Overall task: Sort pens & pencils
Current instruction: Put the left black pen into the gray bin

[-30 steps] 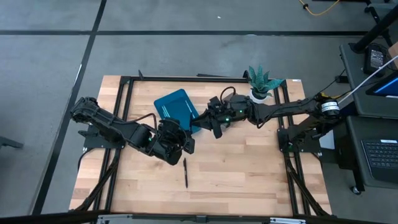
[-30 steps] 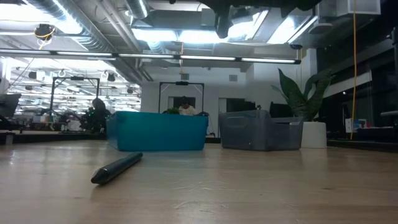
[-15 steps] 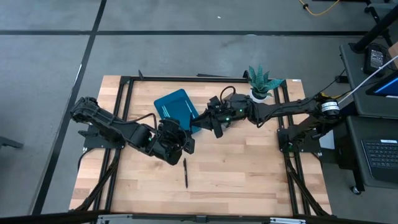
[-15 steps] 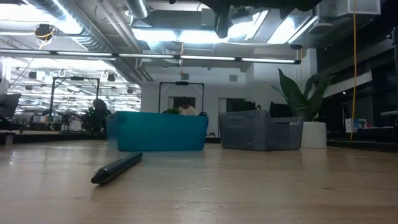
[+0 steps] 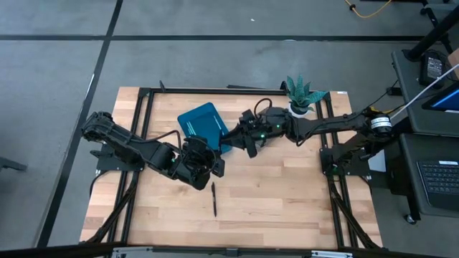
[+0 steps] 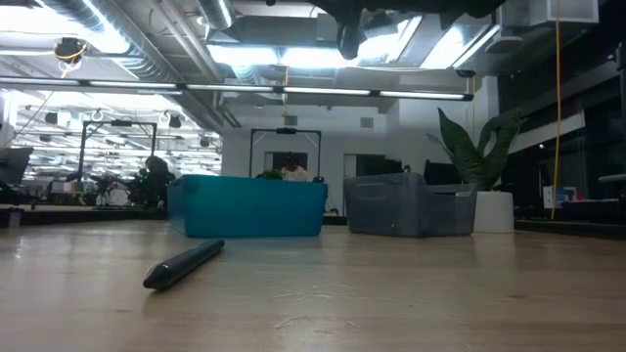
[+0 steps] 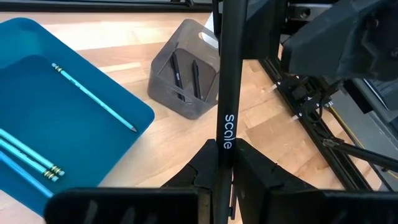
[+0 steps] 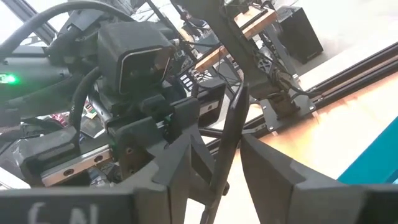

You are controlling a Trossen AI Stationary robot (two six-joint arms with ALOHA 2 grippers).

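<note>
**No change over the last second: both arms parked in mid-air, one stick left on the desk**

Item 1. Pale wooden plank desk [image 6: 411,303]. I compared it with the views from a second ago and nothing on it has shifted.

Item 2. Loose black writing stick [image 6: 184,264]. It lies flat on the desk at the near side, apart from both containers. It is the only stick not yet picked up.

Item 3. Left gripper [image 7: 225,149]. It hangs above the desk just behind that loose stick. The jaws are closed narrow on a black white-lettered stick [image 7: 224,87], which stands upright between them. The arm has not moved.

Item 4. Teal shallow plastic tray [image 7: 140,115]. It sits beyond the left gripper and holds the light blue slim sticks [image 7: 93,96]. One lies alone and the others lie bunched together at the tray's edge. I count about four.

Item 5. Grey translucent plastic bin [image 7: 165,96]. It stands just beside the tray, with two black sticks [image 7: 176,70] leaning inside it.

Item 6. Right gripper [image 8: 219,140]. It hangs near the bin, equally still. The jaws are part open, with a dark slim rod [image 8: 236,106] seen between them, which I take to be the left gripper's black stick.

Item 7. Green potted plant in a white pot [image 5: 301,94]. It stands at the far edge of the desk and is not part of the sort.

Assessment: the blue lot looks finished. I judge the stall to be a pause before the drop into the grey bin. After that, the desk stick remains.
</note>
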